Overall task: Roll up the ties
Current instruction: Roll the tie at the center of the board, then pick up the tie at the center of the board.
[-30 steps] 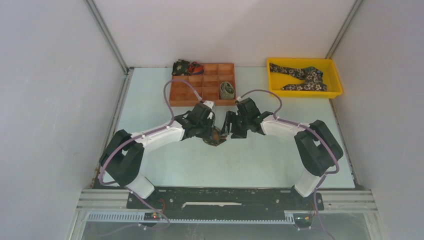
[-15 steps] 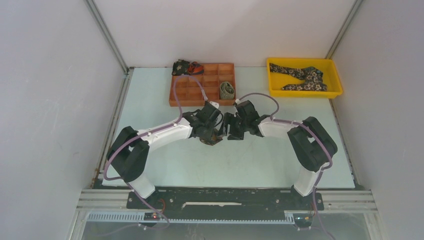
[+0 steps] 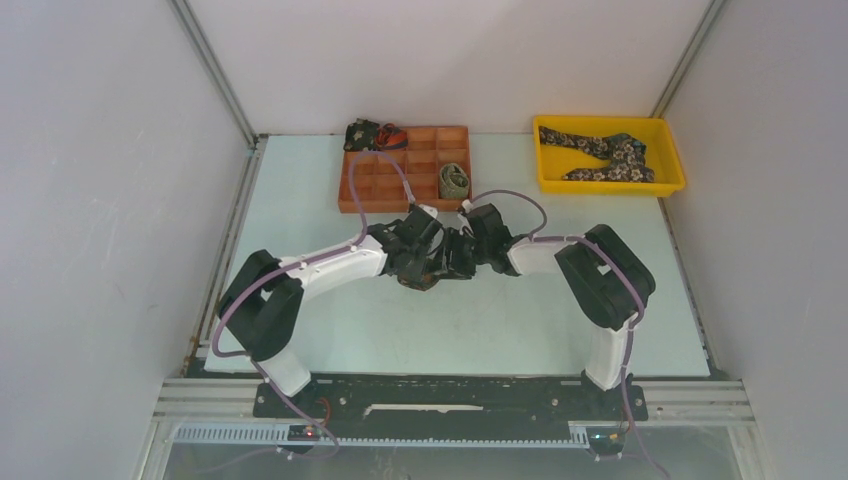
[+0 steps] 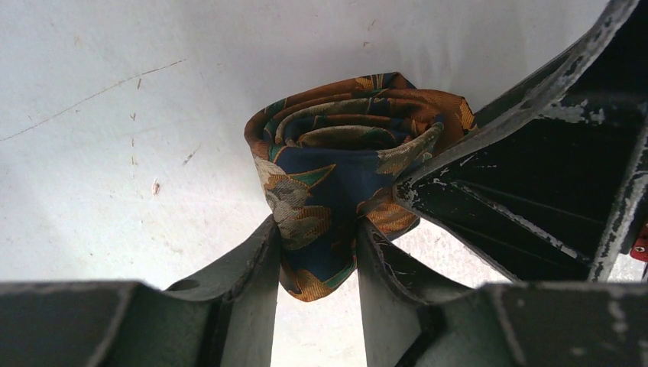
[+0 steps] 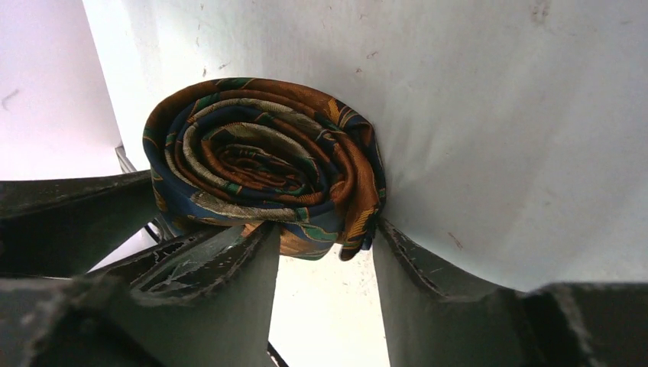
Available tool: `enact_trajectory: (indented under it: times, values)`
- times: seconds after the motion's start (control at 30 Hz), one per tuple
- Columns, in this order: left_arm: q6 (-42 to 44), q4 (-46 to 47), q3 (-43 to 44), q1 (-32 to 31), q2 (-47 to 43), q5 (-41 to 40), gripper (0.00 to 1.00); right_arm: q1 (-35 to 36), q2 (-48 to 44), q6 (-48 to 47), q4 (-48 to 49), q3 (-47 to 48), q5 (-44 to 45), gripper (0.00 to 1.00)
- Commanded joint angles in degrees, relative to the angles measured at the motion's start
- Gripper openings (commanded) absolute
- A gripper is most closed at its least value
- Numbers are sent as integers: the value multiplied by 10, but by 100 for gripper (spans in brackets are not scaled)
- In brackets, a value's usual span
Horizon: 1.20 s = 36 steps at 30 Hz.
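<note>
Two robot arms are seen meeting over the middle of the pale desk (image 3: 500,320), just in front of an orange compartment tray (image 3: 385,187). The left tool (image 4: 315,229) is closed to a narrow gap, and the lower fold of a rolled tie (image 4: 344,145), patterned in rust, navy and green, is pinched between its fingers (image 4: 252,275). The right tool (image 5: 321,241) is likewise nearly closed, with the coil's outer edge caught in it. Whether the coil rests on the desk or is lifted cannot be told.

The winding looks complete, so the step in hand is judged to be securing the coil for transfer to the tray. This is best done if the outermost layer and tail are trapped in one grip before the other is released. Pressure should be light, so the spiral is neither squashed nor sprung open.

From above, the coil is almost wholly hidden by the tools. Only that view shows an olive coil (image 3: 454,181) in a tray compartment and, further right, floral ties (image 3: 605,150) in a yellow bin (image 3: 610,188). In the left wrist view the right tool's finger (image 4: 535,176) is seen pressing the coil's side. In the right wrist view the full spiral of layers is displayed.
</note>
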Motion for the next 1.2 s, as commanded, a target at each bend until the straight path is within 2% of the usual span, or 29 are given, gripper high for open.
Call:
enact_trajectory:
  times: [0.0, 0.2, 0.53, 0.73, 1.17]
  values:
    - [12, -9, 16, -1, 9, -7, 40, 8, 21, 0, 26, 1, 1, 47]
    - [10, -8, 15, 0, 9, -2, 40, 11, 28, 5, 47, 1, -7, 32]
    - [-4, 9, 0, 2, 1, 33, 42, 14, 42, 11, 72, 1, -4, 20]
    - [-17, 38, -24, 15, -14, 76, 47, 19, 54, 10, 90, 1, -11, 0]
    - [-47, 39, -66, 47, -117, 118, 73, 19, 18, -13, 65, 1, 0, 0]
